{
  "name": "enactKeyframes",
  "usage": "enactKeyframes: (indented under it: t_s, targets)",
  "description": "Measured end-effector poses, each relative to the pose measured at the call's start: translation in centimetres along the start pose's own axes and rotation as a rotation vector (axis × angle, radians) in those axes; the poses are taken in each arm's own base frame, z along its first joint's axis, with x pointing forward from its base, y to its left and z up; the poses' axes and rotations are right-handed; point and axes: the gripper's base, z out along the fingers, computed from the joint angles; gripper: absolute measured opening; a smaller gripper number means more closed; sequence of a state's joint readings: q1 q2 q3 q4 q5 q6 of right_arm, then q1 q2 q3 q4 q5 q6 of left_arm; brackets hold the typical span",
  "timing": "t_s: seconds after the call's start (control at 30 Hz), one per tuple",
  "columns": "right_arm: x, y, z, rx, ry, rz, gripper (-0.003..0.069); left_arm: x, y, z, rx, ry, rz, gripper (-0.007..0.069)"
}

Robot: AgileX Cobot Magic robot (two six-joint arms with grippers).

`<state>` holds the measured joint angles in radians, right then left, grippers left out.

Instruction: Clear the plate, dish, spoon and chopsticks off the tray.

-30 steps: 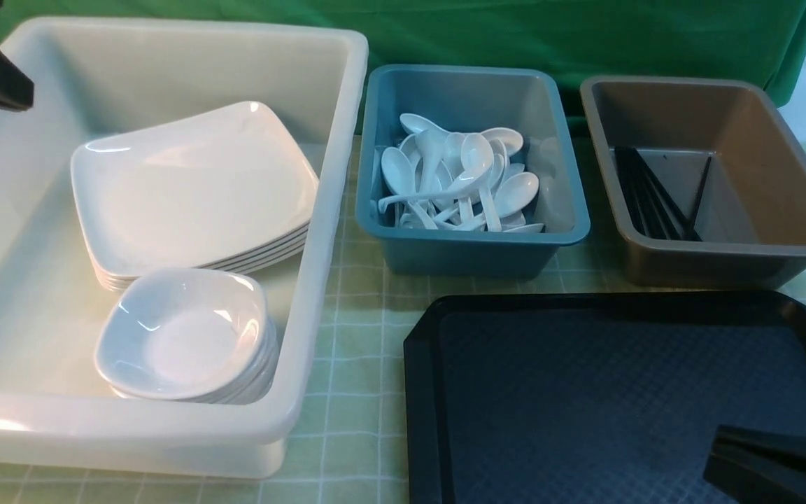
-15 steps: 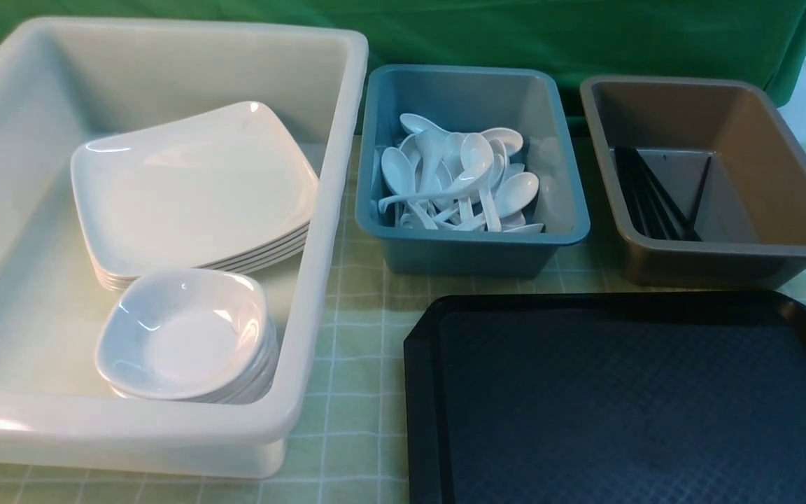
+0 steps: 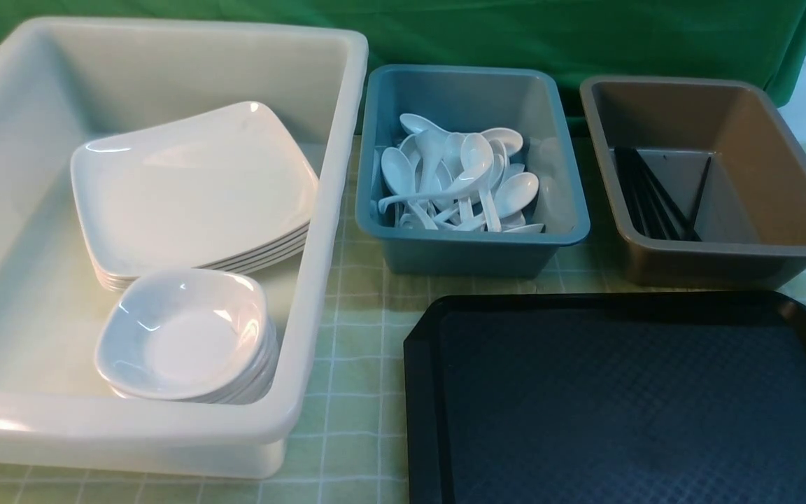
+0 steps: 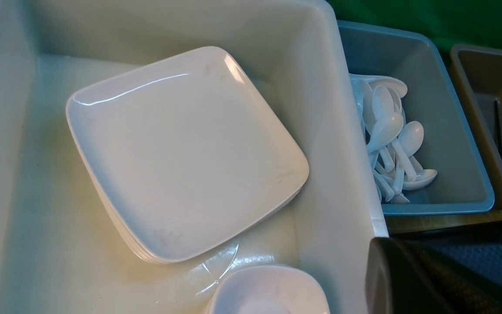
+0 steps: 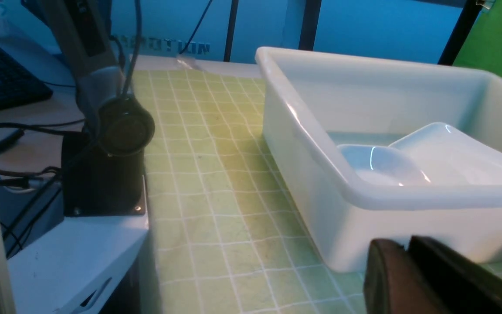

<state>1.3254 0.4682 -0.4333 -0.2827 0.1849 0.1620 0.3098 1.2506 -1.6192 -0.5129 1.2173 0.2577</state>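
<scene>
From where I sit the black diamond-textured plastic tray looks bare: glossy white squarish plate stacked in the big white bin, white soup spoons in the blue bin, black chopsticks in the brown bin. I judge the clearing finished and only parking both arms remains, nothing blocking; left fingers are clenched empty, right fingers are nearly shut and empty.

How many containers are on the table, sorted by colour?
White bin: 1
Blue bin: 1
Grey-brown bin: 1
Black tray: 1
Total: 4
</scene>
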Motion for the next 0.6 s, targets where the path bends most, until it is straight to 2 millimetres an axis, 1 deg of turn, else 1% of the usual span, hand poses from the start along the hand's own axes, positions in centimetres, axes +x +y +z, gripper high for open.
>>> enactKeyframes:
  t_s: [0.23,0.43,0.5,0.53,0.6]
  targets:
    - [0.0,0.0,0.0,-0.001,-0.002,0.007,0.0078,0.0,-0.1,-0.1,0.000,-0.002,-0.018,-0.0012]
    - [-0.2,-0.1,-1.0,0.011,-0.053,0.054,0.0093,0.0,-0.1,-0.1,0.000,-0.003,-0.020,-0.0012]
    - [0.1,-0.5,-1.4,0.049,-0.070,0.073,0.0099,0.0,-0.1,-0.2,0.000,-0.004,-0.019,-0.0012]
    - [0.8,-1.0,-1.7,0.119,-0.074,0.107,0.0106,0.0,-0.1,-0.2,-0.001,-0.004,-0.020,-0.0012]
    - [1.9,-1.5,-2.0,0.199,-0.060,0.141,0.0111,0.0,-0.1,-0.2,-0.004,-0.003,-0.019,-0.0012]
